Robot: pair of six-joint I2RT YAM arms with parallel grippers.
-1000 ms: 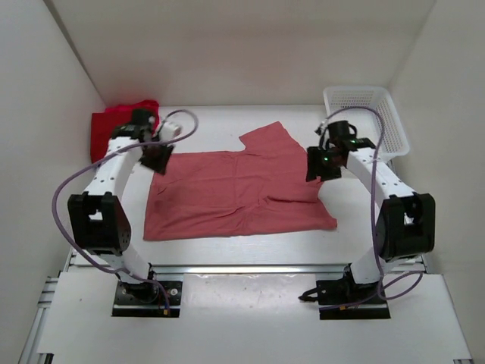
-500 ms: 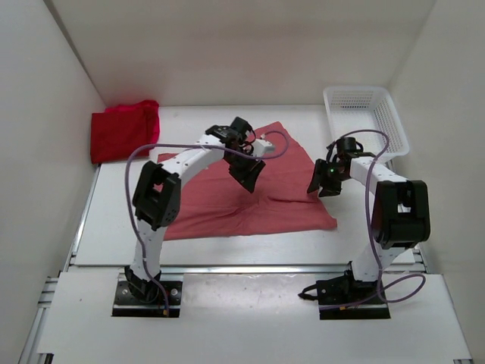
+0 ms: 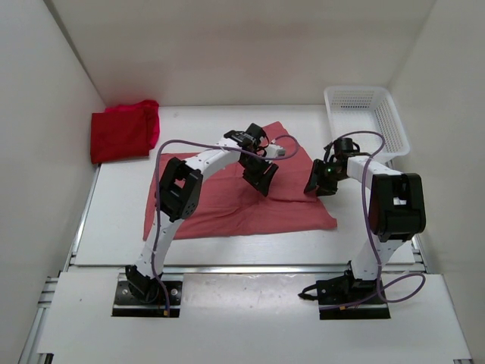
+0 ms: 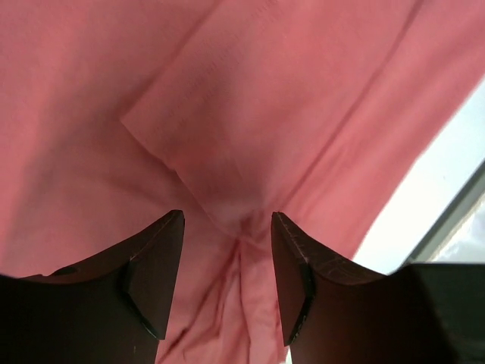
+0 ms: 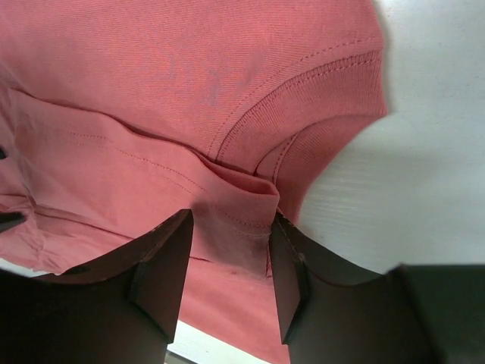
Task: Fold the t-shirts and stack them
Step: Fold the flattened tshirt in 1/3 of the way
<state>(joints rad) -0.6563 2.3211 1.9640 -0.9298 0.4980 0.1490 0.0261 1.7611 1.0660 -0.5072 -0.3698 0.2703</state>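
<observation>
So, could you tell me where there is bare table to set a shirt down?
Bare table lies along the back, between the red pile and the basket, and on the left, nearer than that pile. The middle is crowded: the spread pink t-shirt, with the left gripper and right gripper over it.

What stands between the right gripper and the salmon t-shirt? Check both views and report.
Nothing visible does. The right gripper is right at the salmon t-shirt, a raised fold by the collar lying between its fingers. The white basket stands off to the side, clear of it.
</observation>
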